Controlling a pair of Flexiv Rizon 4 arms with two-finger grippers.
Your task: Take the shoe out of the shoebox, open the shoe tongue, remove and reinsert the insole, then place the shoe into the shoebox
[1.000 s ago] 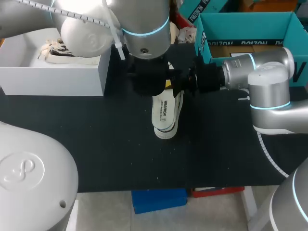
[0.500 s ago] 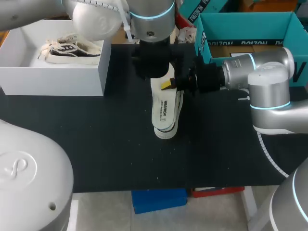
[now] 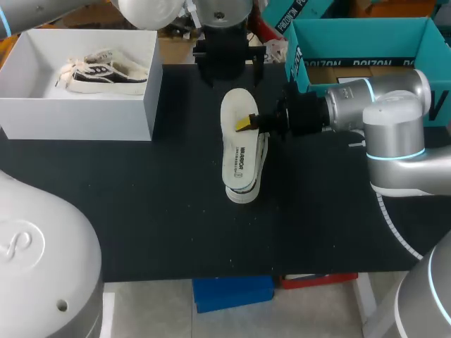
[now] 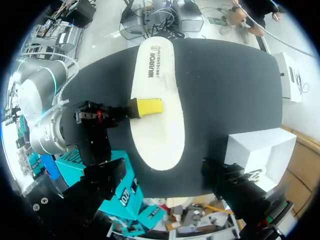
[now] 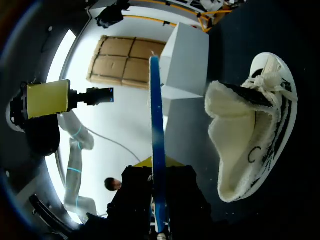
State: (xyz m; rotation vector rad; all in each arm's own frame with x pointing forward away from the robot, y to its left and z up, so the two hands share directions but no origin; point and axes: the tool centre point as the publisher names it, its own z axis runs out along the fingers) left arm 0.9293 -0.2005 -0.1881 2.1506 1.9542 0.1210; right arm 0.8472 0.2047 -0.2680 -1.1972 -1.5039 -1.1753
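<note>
A: Entry, insole [image 3: 238, 151]: location?
B: Out of the shoe [image 3: 243, 191], held just over it above the counter [image 3: 141, 211], well apart from the shoebox [image 3: 84, 116]; right tool [image 3: 248, 124] clamped on its edge
A: Left tool [image 3: 227, 67]?
B: Fingers apart, nothing held, beyond the insole's far end
A: Step in hand?
B: Removal looks done, reinsertion pending; the next move calls for steering the insole into the shoe's opening, clear of the tongue
</note>
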